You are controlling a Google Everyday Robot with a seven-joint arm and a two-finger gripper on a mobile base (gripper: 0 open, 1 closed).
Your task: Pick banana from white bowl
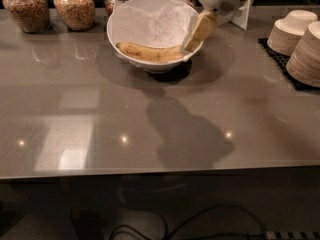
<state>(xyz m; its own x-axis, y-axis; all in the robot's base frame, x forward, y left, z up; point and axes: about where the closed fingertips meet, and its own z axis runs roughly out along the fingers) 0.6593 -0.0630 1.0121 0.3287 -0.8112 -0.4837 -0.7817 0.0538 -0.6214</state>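
Note:
The white bowl (125, 45) stands at the back middle of the grey counter, lined with crumpled white paper. The banana (149, 52), yellow with brown speckles, lies curved along the bowl's front inner wall. My gripper (197, 32) hangs from the white arm at the top right and reaches over the bowl's right rim, its tip just above the banana's right end.
Several glass jars of grains (74, 6) line the back edge behind the bowl. Two stacks of beige bowls (300, 36) sit on a black mat at the right. The counter (100, 114) stretches toward the front edge.

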